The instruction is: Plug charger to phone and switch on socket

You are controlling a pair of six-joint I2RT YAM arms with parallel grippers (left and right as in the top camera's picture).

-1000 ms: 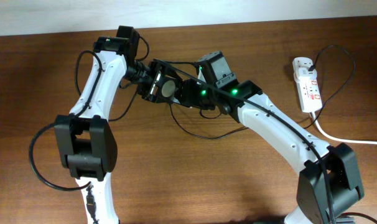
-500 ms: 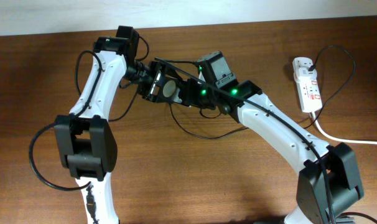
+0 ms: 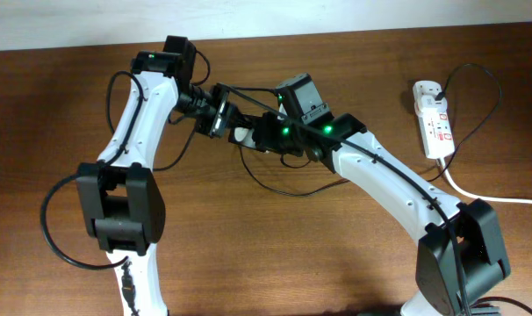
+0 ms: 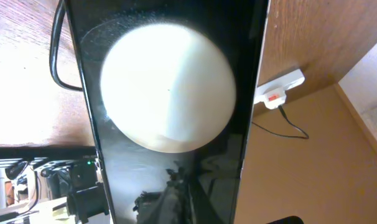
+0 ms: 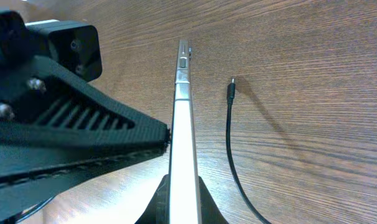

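The phone (image 3: 240, 134) is held off the table between the two arms. In the right wrist view the phone (image 5: 183, 112) stands edge-on, and my right gripper (image 5: 183, 202) is shut on its broad faces. My left gripper (image 3: 219, 117) is shut beside the phone's face, and its tip (image 5: 163, 134) reaches the phone without clasping it. The glossy black face and a white round spot (image 4: 168, 87) fill the left wrist view. The charger cable (image 3: 288, 189) lies on the table, and its small plug tip (image 5: 232, 83) lies free next to the phone. The socket (image 3: 434, 123) lies far right.
A white adapter (image 3: 427, 90) sits on the socket's far end. A thick white cord (image 3: 490, 197) runs off to the right. The socket (image 4: 279, 89) also shows behind the phone. The robots' black cables (image 3: 60, 237) loop near the left arm.
The phone has turned more edge-on in the overhead view. My right gripper has closed onto it. My left gripper has closed beside it.
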